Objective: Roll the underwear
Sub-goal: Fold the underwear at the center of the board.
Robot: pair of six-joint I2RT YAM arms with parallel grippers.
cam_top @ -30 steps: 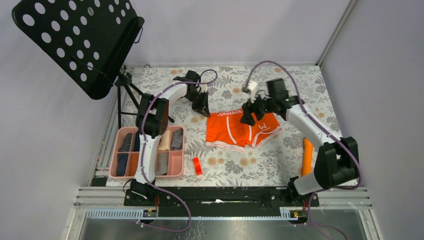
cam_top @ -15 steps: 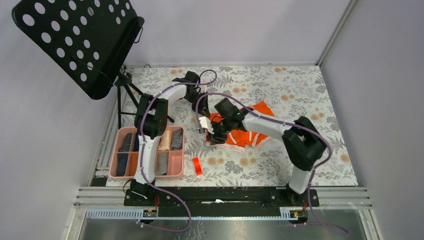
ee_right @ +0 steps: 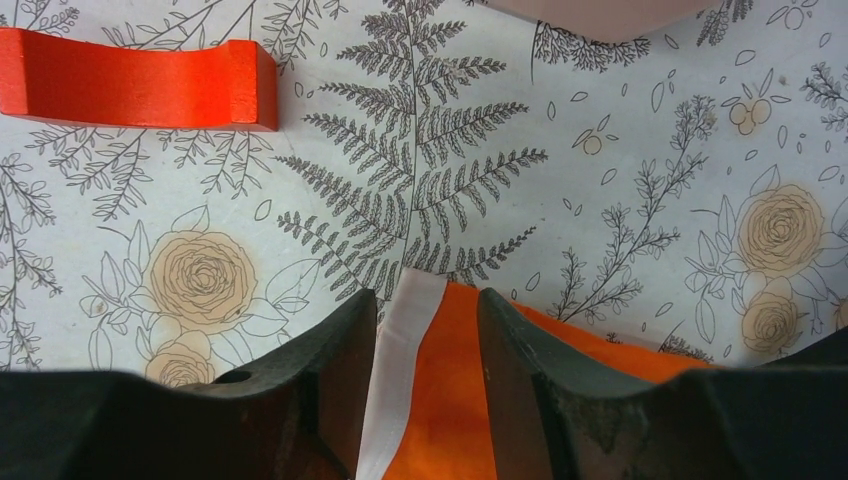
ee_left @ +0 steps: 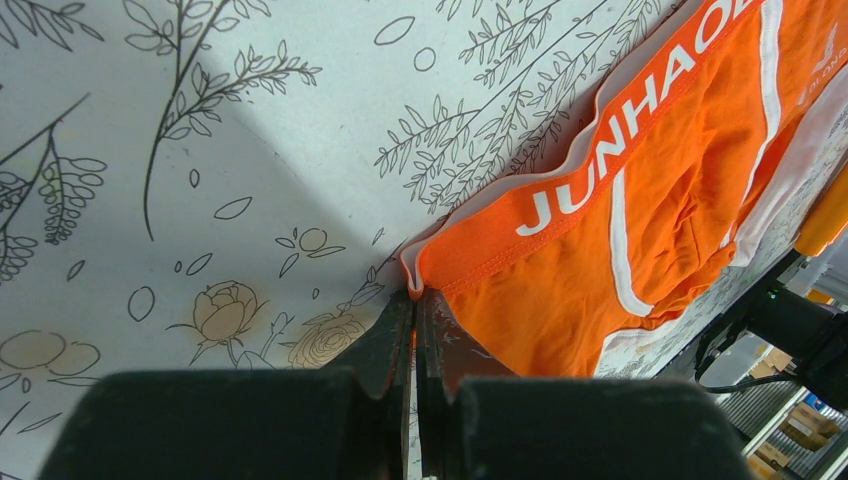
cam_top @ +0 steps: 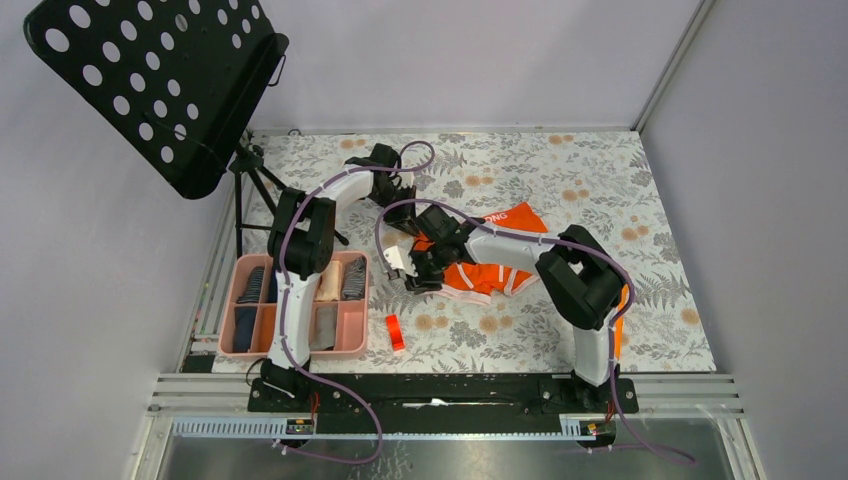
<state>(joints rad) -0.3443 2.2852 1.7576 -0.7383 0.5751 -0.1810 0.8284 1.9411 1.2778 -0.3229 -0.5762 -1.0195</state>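
One orange underwear [cam_top: 493, 262], left tool [ee_left: 413, 300] clamped on its waistband; right tool [ee_right: 428, 305] straddling its hem.

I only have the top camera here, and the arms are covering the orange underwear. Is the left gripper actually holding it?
Observer: Yes. In the left wrist view the left gripper is shut on the waistband corner of the underwear.
Operator: And the right gripper?
Observer: In the right wrist view the right gripper has its jaws either side of a white-trimmed edge of the underwear; whether they pinch it, I cannot tell.
Operator: Anything close ahead of the right gripper?
Observer: A red block lies on the table beyond its fingertips, apart from the cloth.
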